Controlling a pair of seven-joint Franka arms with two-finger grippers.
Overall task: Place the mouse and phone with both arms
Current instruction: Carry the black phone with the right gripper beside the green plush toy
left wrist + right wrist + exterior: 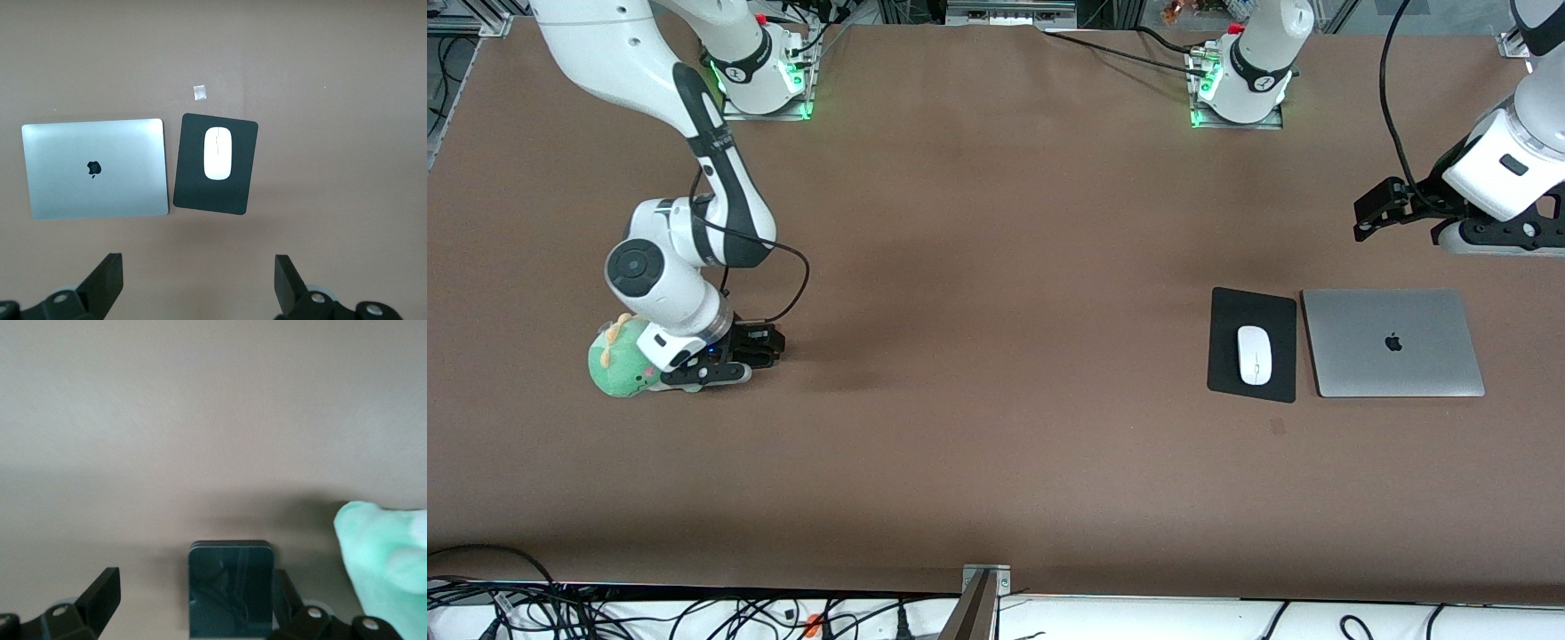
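Observation:
The white mouse (1254, 355) lies on a black mouse pad (1252, 311) toward the left arm's end of the table; it also shows in the left wrist view (217, 153). The black phone (231, 587) shows only in the right wrist view, lying on the table between the right gripper's fingers and close against one of them. My right gripper (760, 345) (193, 597) is open, low at the table beside a green plush toy. My left gripper (1374, 213) (199, 283) is open and empty, up in the air over bare table near the laptop.
A closed silver laptop (1392, 342) (93, 167) lies beside the mouse pad (200, 193). The green plush toy (618, 360) (380, 553) sits against the right arm's wrist. A small pale scrap (199, 93) lies on the table near the pad.

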